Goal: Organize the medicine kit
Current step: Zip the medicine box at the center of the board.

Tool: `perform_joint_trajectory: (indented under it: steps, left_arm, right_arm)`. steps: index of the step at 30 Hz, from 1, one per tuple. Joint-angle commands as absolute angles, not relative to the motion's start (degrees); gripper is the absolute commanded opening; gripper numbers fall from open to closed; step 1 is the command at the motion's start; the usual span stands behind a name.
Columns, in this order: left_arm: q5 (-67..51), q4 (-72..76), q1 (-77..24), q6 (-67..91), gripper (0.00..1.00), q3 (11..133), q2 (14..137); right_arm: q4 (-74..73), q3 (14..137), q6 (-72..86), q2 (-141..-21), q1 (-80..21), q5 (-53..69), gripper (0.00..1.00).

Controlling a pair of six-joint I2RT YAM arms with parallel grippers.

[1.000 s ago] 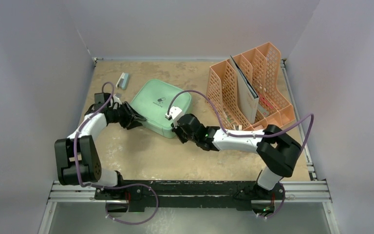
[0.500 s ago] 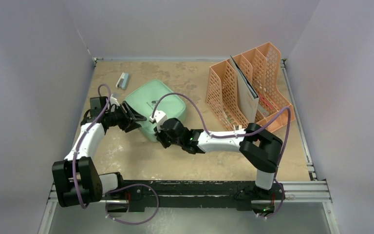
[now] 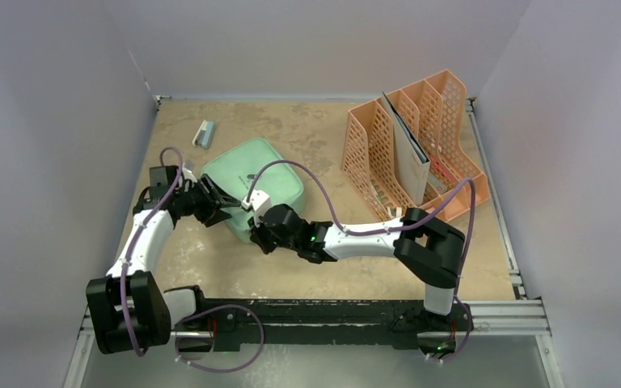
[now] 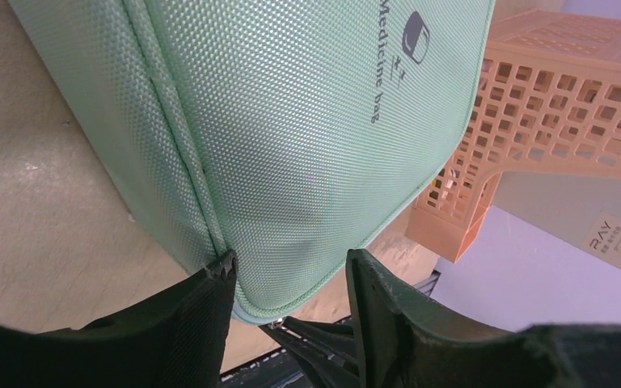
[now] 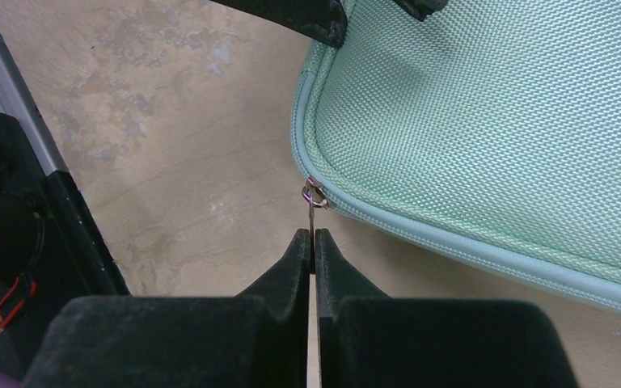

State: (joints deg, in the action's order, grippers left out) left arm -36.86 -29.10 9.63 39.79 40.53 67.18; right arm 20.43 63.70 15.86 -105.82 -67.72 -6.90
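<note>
The mint-green medicine bag (image 3: 268, 179) lay flat on the tan table (image 3: 307, 125), left of the peach mesh rack (image 3: 441, 97). The right gripper (image 5: 313, 235) was clenched on its zipper pull (image 5: 313, 200) at the near corner. The left gripper (image 4: 289, 268) stood released, with its fingers (image 4: 218, 279) spread to either side of that same corner.

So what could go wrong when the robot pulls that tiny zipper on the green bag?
1. The right hand pinches only the thin zipper pull, right at its tips, so the pull might slip out.
2. The left hand stands open around a corner of the medicine bag and does not seem to clamp it, so the soft bag may slide across the table instead of unzipping.
</note>
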Motion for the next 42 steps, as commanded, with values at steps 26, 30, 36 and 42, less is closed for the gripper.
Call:
perform_joint_trajectory:
  steps: [26,30,36,42]
  left_arm:
    - [-27.3,-31.2,9.5,51.7,0.48,34.2,62.6]
    - [-26.9,-30.4,9.5,51.8,0.22,33.1,62.8]
    - [-26.1,-30.5,9.5,50.6,0.0,33.1,63.3]
    - [-25.9,-30.5,9.5,49.5,0.0,33.2,64.2]
  right_arm:
    - [23.9,70.4,17.3,-109.8,-67.8,-6.8,0.0]
    - [23.1,70.1,16.4,-109.6,-67.7,-7.8,0.0]
    - [21.8,66.6,14.3,-107.7,-67.7,-10.4,0.0]
    - [22.0,63.4,11.4,-105.4,-67.3,-13.5,0.0]
